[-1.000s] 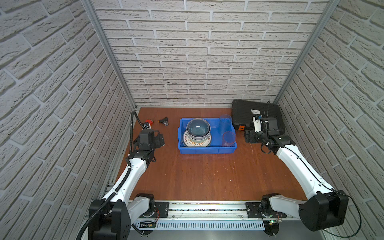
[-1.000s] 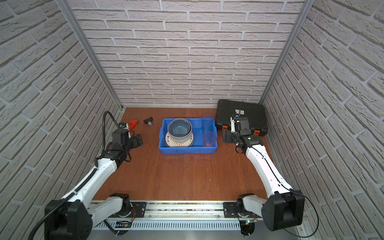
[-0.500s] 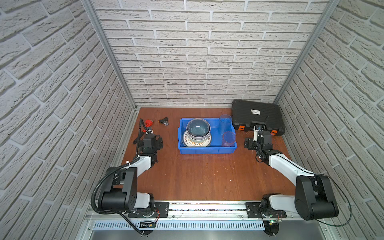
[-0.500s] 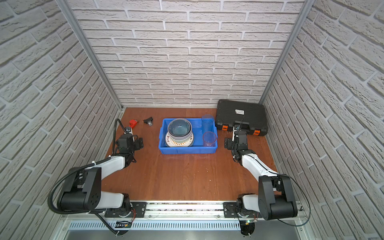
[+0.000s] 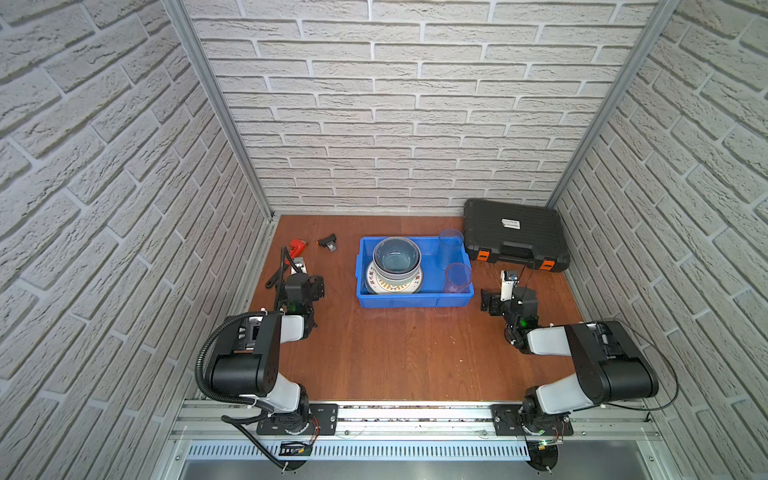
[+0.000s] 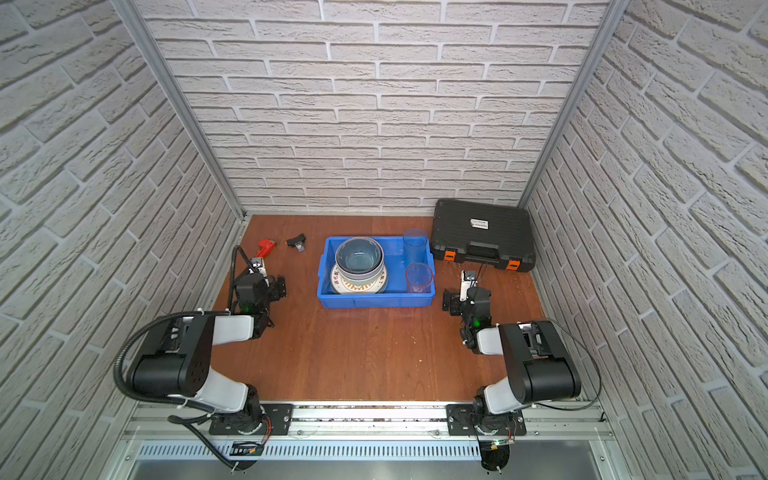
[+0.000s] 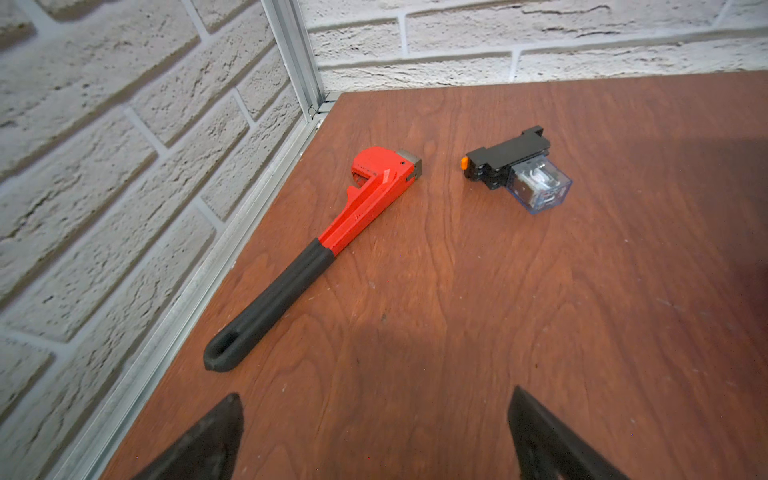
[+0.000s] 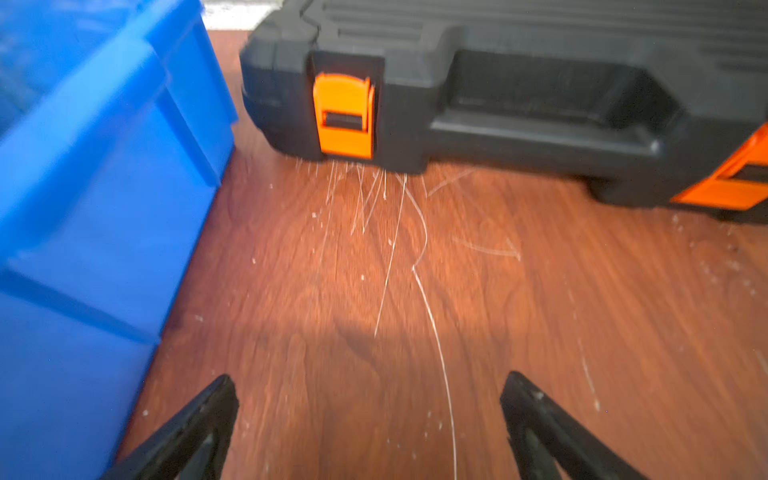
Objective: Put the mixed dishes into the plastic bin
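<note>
Nested bowls sat on plates inside the blue bin, two tumblers upright beside them. Left and right jaws were spread, empty, low over the surface. All looked rigid, slippery, likely breakable; rims seemed the best hold.

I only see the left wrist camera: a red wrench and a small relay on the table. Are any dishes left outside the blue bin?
Observer: None. In both top views the stack of bowls and plates sits inside the blue bin.
Operator: And the tumblers?
Observer: The far tumbler and the near tumbler both stand upright in the bin's right end.
Operator: Where's my right pincer?
Observer: The right pincer is open and empty, over bare table, right of the bin and in front of the black tool case.
</note>
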{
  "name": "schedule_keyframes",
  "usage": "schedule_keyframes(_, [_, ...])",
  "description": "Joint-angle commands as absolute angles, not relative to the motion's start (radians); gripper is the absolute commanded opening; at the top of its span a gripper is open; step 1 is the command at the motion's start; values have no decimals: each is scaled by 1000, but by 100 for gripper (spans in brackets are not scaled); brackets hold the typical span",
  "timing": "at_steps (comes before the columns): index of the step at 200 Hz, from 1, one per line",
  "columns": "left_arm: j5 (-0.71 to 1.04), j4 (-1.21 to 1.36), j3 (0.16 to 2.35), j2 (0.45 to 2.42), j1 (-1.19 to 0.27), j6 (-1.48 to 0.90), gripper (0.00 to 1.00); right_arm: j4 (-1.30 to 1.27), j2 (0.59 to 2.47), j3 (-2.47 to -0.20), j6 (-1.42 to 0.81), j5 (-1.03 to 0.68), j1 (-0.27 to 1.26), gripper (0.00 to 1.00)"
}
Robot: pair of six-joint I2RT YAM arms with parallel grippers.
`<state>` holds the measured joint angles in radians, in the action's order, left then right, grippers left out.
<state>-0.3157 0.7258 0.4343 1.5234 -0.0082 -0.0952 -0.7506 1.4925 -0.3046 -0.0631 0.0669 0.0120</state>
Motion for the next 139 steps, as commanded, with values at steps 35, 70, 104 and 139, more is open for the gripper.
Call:
schedule_keyframes(35, [-194, 877, 397, 1545, 45, -123, 98, -910, 1473, -319, -47, 67, 15, 100])
schedule_keyframes(70, [-155, 943, 376, 1575, 52, -115, 98, -905, 1470, -320, -49, 67, 15, 100])
schedule_keyframes(104, [-156, 935, 378, 1572, 52, -118, 98, -905, 1470, -321, -49, 68, 14, 100])
schedule_keyframes(139, [-155, 936, 377, 1572, 53, -117, 98, -904, 1471, -322, -48, 67, 16, 100])
